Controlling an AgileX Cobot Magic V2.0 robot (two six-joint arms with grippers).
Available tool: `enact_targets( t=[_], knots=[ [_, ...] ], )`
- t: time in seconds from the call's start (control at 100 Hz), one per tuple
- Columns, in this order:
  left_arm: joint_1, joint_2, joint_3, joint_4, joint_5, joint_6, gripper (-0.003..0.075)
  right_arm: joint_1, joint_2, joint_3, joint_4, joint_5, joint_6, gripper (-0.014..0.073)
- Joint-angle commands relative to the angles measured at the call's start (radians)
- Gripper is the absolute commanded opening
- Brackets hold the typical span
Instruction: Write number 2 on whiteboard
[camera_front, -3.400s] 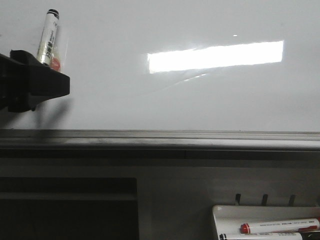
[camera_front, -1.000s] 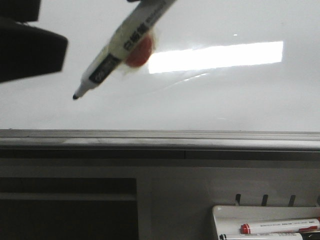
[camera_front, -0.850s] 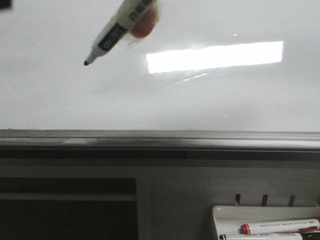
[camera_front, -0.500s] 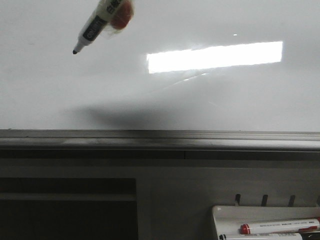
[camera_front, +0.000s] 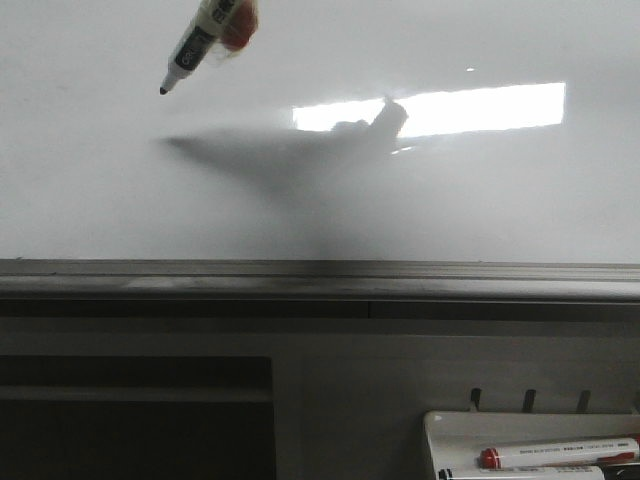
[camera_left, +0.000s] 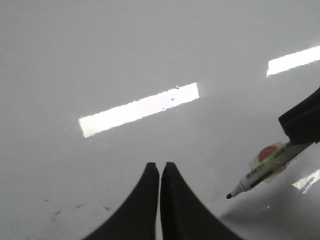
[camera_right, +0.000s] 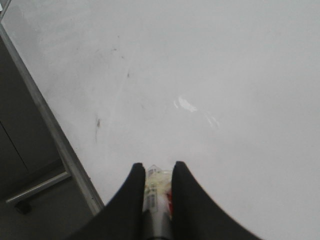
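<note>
Since half a second earlier, the marker (camera_front: 207, 37) is seen slightly higher in the front view, its shadow (camera_front: 270, 160) risen up the whiteboard (camera_front: 480, 200) toward the bright reflection (camera_front: 470, 108).

The right pincer (camera_right: 158, 172) is closed on the marker barrel; the left pincer (camera_left: 160, 170) is closed on nothing. No number 2 is yet drawn.

The marker is judged light, rigid and smooth-barrelled, liable to slip under tip pressure; a grip on the mid-barrel is already taken. The whiteboard is judged hard and glossy, so light contact suffices.

The black tip (camera_front: 163, 91) is held near the board's upper left area, well above the grey bottom rail (camera_front: 320, 272); contact cannot be told.
</note>
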Motion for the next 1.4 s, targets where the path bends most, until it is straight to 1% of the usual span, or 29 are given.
enact_targets(
  t=[0.0,0.07,0.2,0.33,0.42,0.56,0.61,0.67,0.84,0.94,1.06,1.21,1.39],
  knots=[
    [0.003,0.007,-0.031,-0.014,-0.083,-0.011,-0.0020,-0.019,-0.002,-0.057,0.009,-0.068,-0.008,-0.0071],
    [0.003,0.007,-0.031,-0.014,-0.083,-0.011,-0.0020,-0.035,0.012,-0.073,0.004,-0.099,-0.008,-0.0071],
    [0.003,0.007,-0.031,-0.014,-0.083,-0.011,-0.0020,-0.077,0.009,-0.087,-0.008,-0.107,-0.008,-0.0071],
    [0.003,0.007,-0.031,-0.014,-0.083,-0.011,-0.0020,-0.133,-0.014,-0.085,-0.008,-0.021,-0.008,-0.0071],
    [0.003,0.007,-0.031,-0.014,-0.083,-0.011,-0.0020,-0.154,-0.033,-0.045,-0.008,0.007,-0.008,-0.0070],
    [0.003,0.007,-0.031,-0.014,-0.083,-0.011,-0.0020,-0.155,-0.061,0.059,0.022,0.032,-0.001,-0.0067],
    [0.003,0.007,-0.031,-0.014,-0.083,-0.011,-0.0020,-0.148,-0.057,0.085,0.038,0.060,-0.001,-0.0067],
    [0.003,0.007,-0.031,-0.014,-0.083,-0.011,-0.0020,-0.128,-0.036,0.102,0.048,0.062,-0.001,-0.0068],
    [0.003,0.007,-0.031,-0.014,-0.083,-0.011,-0.0020,-0.026,0.038,0.060,0.046,-0.002,-0.001,-0.0068],
    [0.003,0.007,-0.031,-0.014,-0.083,-0.011,-0.0020,-0.015,0.044,0.052,0.046,-0.025,-0.001,-0.0068],
    [0.003,0.007,-0.031,-0.014,-0.083,-0.011,-0.0020,-0.064,0.004,0.092,0.046,-0.016,-0.001,-0.0068],
    [0.003,0.007,-0.031,-0.014,-0.075,-0.011,-0.0020,-0.137,-0.083,0.193,0.048,-0.014,-0.001,-0.0068],
    [0.003,0.007,-0.031,-0.014,-0.073,-0.011,-0.0020,-0.177,-0.154,0.252,0.057,0.008,-0.001,-0.0068]
  ],
)
